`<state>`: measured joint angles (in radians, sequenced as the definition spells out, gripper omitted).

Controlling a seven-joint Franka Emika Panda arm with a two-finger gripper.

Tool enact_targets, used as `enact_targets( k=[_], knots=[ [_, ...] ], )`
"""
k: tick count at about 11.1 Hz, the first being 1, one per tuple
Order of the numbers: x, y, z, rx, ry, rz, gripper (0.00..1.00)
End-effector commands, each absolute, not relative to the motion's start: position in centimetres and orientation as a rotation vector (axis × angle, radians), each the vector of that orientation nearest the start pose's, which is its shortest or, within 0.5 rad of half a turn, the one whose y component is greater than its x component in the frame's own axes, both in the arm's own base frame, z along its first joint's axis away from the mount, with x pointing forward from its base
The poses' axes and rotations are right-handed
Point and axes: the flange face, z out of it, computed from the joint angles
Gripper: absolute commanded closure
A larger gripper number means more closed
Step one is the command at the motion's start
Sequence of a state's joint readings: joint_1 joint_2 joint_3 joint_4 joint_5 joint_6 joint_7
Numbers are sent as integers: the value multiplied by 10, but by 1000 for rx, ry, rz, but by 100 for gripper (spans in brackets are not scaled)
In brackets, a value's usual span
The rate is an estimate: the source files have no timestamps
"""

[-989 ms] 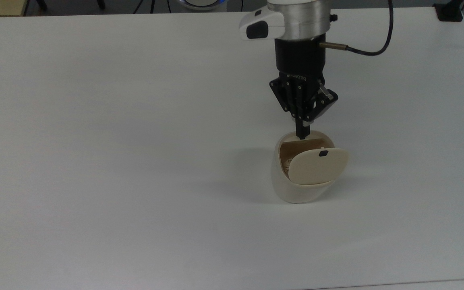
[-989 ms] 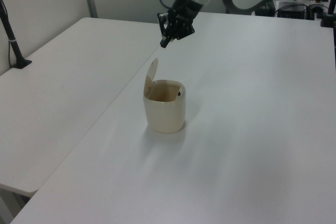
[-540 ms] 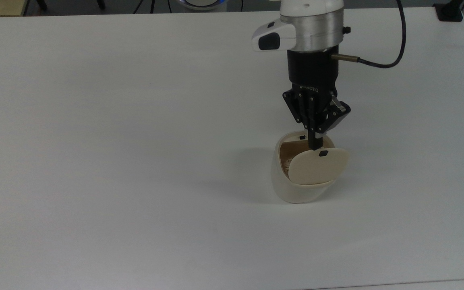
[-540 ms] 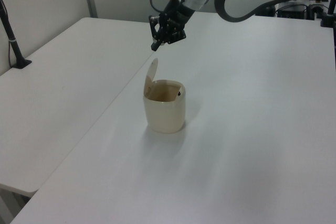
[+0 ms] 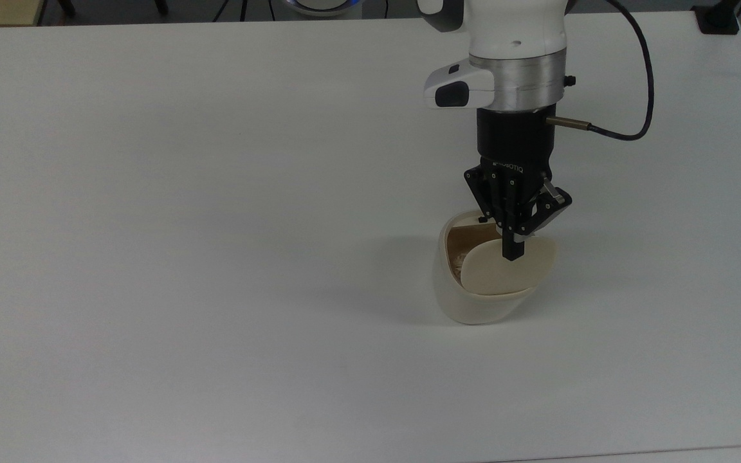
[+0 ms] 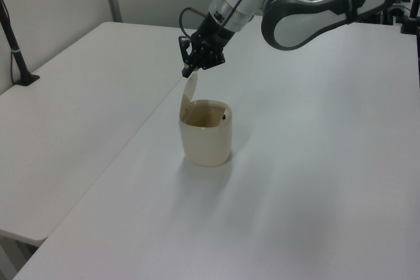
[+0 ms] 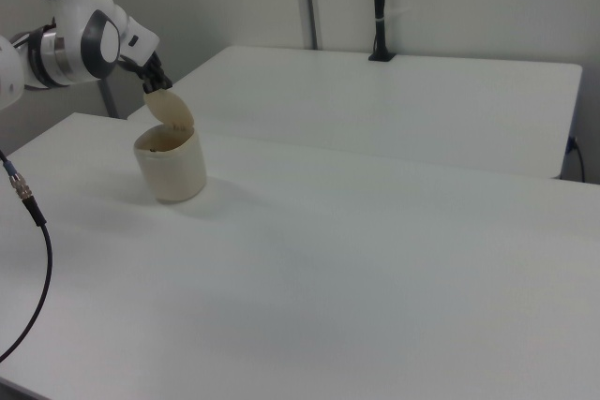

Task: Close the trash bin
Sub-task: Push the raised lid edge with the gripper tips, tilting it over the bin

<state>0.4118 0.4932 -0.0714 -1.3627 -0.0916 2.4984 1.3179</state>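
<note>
Trash bin (image 5: 473, 292) sits on the white table (image 5: 184, 225), toward the top view's right, lower-middle. Nothing else is near it. Lid (image 5: 505, 270) is up on its hinge, roughly upright and leaning a little outward; brownish interior (image 6: 205, 117) is open to view.

Gripper (image 5: 513, 252) hangs point-down at the lid's top edge. The jaws are pinched narrow, nearly together, holding nothing; they work as one blunt poker. In the left view the tip (image 6: 188, 71) is right at the lid's upper edge (image 6: 191, 82), touching or just shy of it, can't tell which. In the right view the tip (image 7: 150, 84) is at the lid top (image 7: 169, 107) too, on the side away from the bin mouth.

Step in hand, as I judge it: get behind the lid's free edge and push it over the mouth. To do it well, contact should be high on the lid, near the free edge and far from the hinge, so a light push swings it. Push across toward the opening first, then follow the arc down. Pressing straight down onto the edge would likely jam the lid or tip the bin, since it looks light and nothing pins it. Slow push, and stop once the lid lies flat on the rim (image 6: 220, 106).

Task not done; the lid is fully open.
</note>
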Motion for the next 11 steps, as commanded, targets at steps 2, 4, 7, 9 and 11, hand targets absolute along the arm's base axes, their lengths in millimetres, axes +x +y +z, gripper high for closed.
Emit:
enact_targets(
  k=[2,4,7,9,11],
  knots=[
    [693,281,511,-2406,1126,-740,100],
    [692,280,511,-2419,1120,-751,100],
    [684,275,500,-2454,1125,-736,100],
    [678,273,496,-2473,1125,-724,100],
    [674,267,491,-2501,1119,-723,100]
  ],
)
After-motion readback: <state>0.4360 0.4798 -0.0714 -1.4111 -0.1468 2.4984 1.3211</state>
